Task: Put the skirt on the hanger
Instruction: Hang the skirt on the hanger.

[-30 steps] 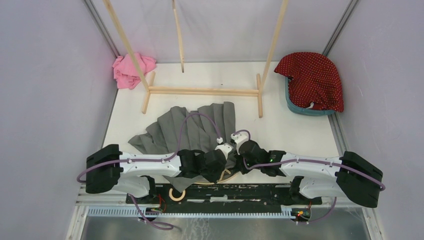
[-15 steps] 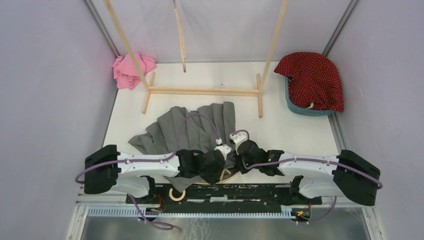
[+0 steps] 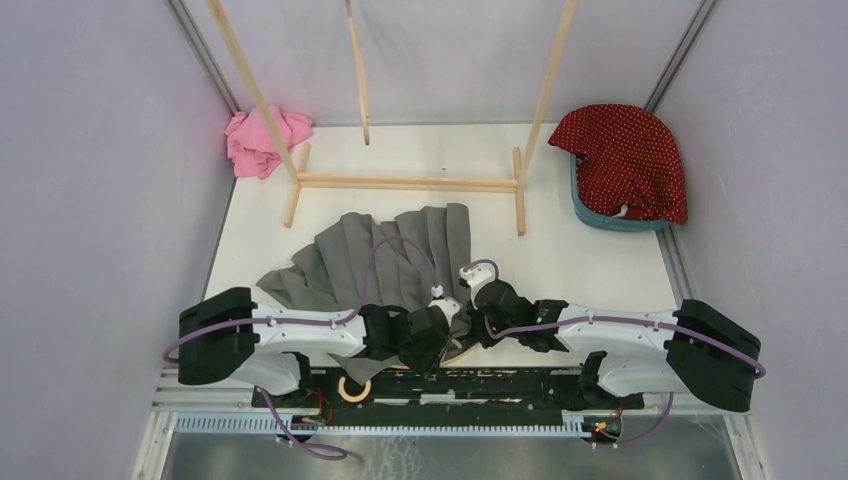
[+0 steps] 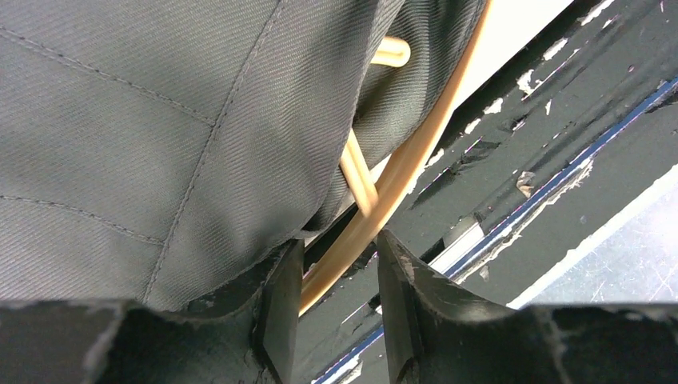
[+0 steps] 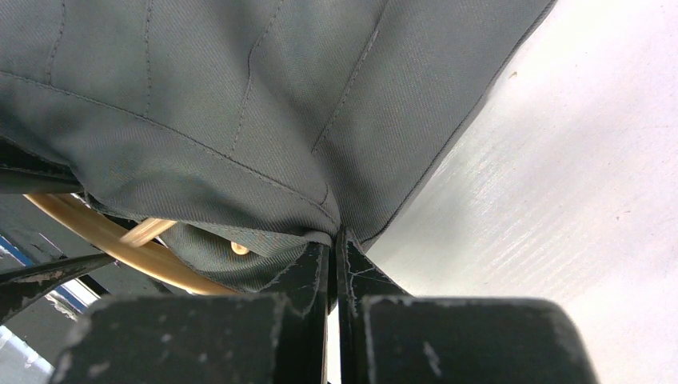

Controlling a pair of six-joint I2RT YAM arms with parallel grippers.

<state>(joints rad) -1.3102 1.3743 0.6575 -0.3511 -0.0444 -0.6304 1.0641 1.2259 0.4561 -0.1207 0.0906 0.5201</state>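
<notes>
At the near edge of the table point(image 3: 590, 262), the left gripper point(image 4: 337, 245) is standing with its jaws parted, gripping nothing; the curved wooden arm of the hanger point(image 4: 416, 152) is passing through the gap, and the left finger is pressing against grey cloth; just to its right, the right gripper point(image 5: 334, 240) is pinching a seamed edge of the skirt point(image 3: 390, 250), its jaws closed on the fabric; the hanger is lying largely under this near end of the skirt, only its bow and a thin crossbar showing; the pleated grey skirt is spreading from the grippers toward the far left across the table; farther off, a wooden rack point(image 3: 405, 183) is standing; a pink cloth point(image 3: 262, 140) is lying at the far left; a red dotted cloth point(image 3: 625, 160) is draping over a teal basket point(image 3: 600, 218) at the far right.
</notes>
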